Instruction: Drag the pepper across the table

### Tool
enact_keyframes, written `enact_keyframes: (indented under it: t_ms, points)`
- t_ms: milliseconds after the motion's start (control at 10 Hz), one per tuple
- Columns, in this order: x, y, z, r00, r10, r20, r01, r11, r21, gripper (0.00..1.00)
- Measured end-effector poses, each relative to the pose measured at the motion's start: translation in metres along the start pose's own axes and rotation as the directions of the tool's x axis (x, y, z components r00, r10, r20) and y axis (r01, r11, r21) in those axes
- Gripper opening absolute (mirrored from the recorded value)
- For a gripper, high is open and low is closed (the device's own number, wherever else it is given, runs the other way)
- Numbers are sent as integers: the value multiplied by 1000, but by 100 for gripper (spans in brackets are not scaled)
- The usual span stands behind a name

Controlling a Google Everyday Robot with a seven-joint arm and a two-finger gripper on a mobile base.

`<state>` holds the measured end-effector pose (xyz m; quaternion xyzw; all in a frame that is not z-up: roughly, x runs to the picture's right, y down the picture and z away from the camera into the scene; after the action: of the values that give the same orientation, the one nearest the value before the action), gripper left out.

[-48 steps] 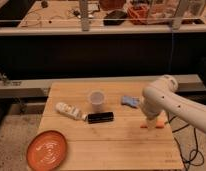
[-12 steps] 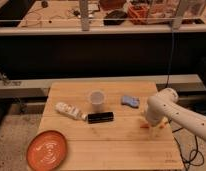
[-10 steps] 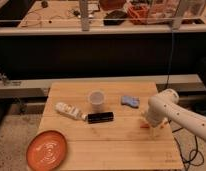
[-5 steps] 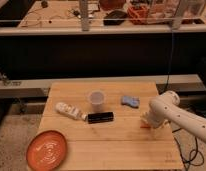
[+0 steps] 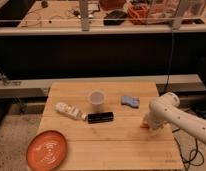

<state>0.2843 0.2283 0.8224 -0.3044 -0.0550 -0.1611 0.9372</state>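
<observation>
Gripper point(image 5: 147, 126) near table point(image 5: 116, 146) right edge. Black bar point(image 5: 100, 117) blocks 9 o'clock, cup point(image 5: 96, 98) 10, blue rag point(image 5: 130, 101) 11; open path 7.

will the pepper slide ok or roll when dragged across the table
The pepper looks small next to the cup, so it is probably light and should slide easily on the flat wooden table. Being narrow, it might roll or pivot rather than track straight. The claw sits right at it near the table's right side, hiding most of it.

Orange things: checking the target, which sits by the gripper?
The small pepper, at the gripper on the right; the large orange plate lies far off, front-left.
</observation>
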Motion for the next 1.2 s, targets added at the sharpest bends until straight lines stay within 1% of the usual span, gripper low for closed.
enact_keyframes:
  t_ms: [100, 300, 400, 500, 800, 900, 1000, 1200]
  points:
    - [-1, -1, 0, 1000, -2, -2, 2, 1000, 0, 26]
    - [-7, -3, 2, 1000, -9, -11, 9, 1000, 0, 5]
    - [-9, -5, 2, 1000, -14, -14, 14, 1000, -1, 2]
    - [-11, -5, 4, 1000, -16, -15, 16, 1000, -1, 1]
    - [-17, -5, 5, 998, -55, -25, 55, 998, -5, 1]
    - [-23, -8, 6, 997, -69, -32, 69, 998, -8, 1]
    - [-26, -10, 6, 997, -75, -33, 75, 997, -8, 1]
    - [-25, -9, 6, 997, -72, -33, 71, 997, -8, 1]
